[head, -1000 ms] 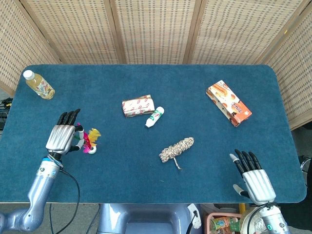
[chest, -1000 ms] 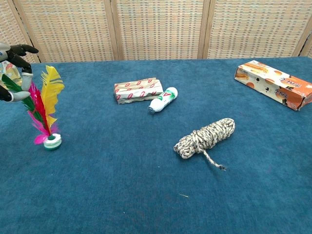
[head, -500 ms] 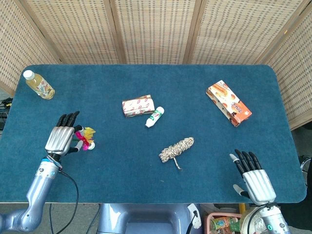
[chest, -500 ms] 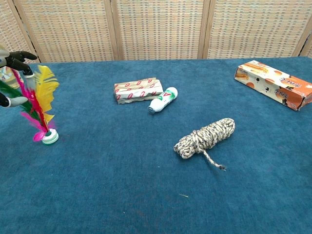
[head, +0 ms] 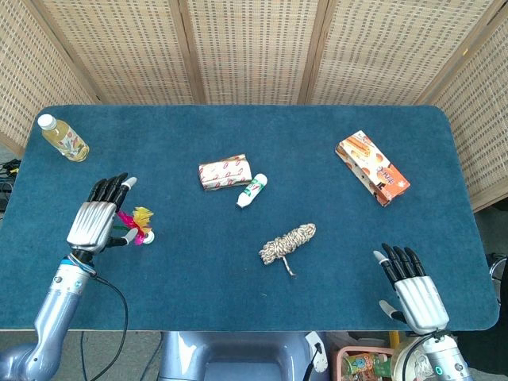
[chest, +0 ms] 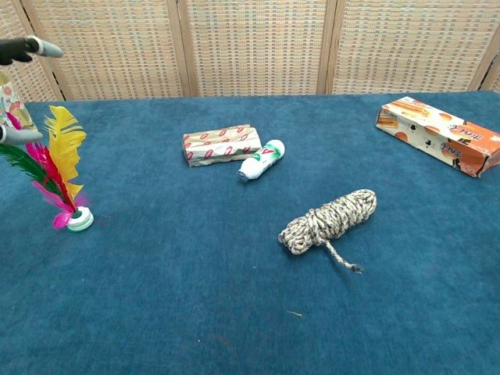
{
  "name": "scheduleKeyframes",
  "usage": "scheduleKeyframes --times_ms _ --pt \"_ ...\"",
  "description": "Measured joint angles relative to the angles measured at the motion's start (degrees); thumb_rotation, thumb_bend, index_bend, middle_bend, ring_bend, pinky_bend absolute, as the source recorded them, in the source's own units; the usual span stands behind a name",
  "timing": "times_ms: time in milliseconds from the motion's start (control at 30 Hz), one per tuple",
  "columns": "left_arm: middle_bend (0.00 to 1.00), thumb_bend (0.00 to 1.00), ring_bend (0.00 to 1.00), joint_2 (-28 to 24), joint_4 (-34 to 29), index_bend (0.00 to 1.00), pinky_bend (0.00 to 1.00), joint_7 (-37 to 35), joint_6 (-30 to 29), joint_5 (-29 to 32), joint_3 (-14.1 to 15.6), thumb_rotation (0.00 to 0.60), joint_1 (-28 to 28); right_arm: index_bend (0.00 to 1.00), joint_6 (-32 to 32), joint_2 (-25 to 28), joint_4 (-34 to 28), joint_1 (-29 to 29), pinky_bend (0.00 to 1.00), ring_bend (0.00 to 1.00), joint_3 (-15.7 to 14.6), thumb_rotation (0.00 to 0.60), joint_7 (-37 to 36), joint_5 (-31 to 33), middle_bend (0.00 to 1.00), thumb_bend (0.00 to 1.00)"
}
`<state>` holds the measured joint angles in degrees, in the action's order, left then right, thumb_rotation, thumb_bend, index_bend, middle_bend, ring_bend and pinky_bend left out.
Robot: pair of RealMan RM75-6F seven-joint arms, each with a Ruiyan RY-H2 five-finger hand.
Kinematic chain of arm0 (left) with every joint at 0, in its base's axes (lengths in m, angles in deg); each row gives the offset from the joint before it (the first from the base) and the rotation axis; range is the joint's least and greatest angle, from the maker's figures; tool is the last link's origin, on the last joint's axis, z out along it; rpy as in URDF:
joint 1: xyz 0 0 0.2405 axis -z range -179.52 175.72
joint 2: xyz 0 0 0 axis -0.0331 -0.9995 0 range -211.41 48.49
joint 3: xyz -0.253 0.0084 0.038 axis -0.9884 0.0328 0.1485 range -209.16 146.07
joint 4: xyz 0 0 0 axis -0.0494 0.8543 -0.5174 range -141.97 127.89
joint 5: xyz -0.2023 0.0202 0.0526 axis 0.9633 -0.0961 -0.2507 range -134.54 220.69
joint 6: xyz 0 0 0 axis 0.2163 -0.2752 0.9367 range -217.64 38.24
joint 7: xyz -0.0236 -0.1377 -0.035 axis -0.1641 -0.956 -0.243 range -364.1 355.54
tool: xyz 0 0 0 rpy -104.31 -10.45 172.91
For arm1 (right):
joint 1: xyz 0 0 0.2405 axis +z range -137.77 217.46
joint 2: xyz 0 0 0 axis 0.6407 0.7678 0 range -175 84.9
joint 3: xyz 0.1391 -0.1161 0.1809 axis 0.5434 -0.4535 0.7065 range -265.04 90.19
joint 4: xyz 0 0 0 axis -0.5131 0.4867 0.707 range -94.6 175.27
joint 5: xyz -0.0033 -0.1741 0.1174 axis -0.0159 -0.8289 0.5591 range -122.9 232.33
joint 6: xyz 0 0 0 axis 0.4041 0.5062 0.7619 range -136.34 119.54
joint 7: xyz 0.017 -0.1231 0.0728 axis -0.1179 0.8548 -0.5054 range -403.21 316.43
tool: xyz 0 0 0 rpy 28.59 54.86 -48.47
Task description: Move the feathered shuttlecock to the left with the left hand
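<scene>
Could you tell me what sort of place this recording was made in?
Probably an indoor robot test bench: a table covered in blue cloth, woven screens fencing it off, and unrelated props such as a rope coil and snack box.

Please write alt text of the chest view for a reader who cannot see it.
A feathered shuttlecock stands on its base at the left of a blue table, with fingertips of the left hand above it. Farther right lie a wrapped packet, small bottle, rope bundle and orange box.
</scene>
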<state>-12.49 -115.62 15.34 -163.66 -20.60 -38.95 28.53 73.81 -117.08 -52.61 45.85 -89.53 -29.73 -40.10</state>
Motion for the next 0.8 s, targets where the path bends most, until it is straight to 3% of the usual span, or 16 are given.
scheduleKeyframes --times_ms 167,300,433,633,800 --pt "0.00 0.27 0.00 -1.91 -2.51 0.03 0.00 -1.62 -5.57 -7.55 1.18 0.600 -3.57 0.04 0.54 0.28 -0.23 -0.12 0.00 0.00 0.09 0.600 -0.37 -0.11 0.00 0.17" --pt "0.00 0.27 0.00 -1.43 -1.45 0.03 0.00 0.07 -11.06 -13.62 4.95 0.600 -8.11 0.04 1.32 0.74 -0.47 -0.36 0.00 0.00 0.23 0.600 -1.09 -0.24 0.00 0.17" --pt "0.00 0.27 0.00 1.77 3.49 0.02 0.00 4.32 -16.80 -18.56 8.63 0.600 -12.82 0.04 1.53 0.89 -0.50 -0.40 0.00 0.00 0.39 0.600 -1.49 -0.21 0.00 0.17" --pt "0.00 0.27 0.00 5.20 9.45 0.00 0.00 6.54 -22.38 -22.48 13.75 0.600 -19.84 0.04 2.33 1.18 -0.78 -0.58 0.00 0.00 0.71 0.600 -1.62 -0.33 0.00 0.17" --pt "0.00 0.27 0.00 5.35 11.67 0.00 0.00 5.70 -23.28 -22.05 16.62 0.600 -23.97 0.04 2.46 1.35 -0.89 -0.70 0.00 0.00 0.80 0.600 -1.63 -0.17 0.00 0.17"
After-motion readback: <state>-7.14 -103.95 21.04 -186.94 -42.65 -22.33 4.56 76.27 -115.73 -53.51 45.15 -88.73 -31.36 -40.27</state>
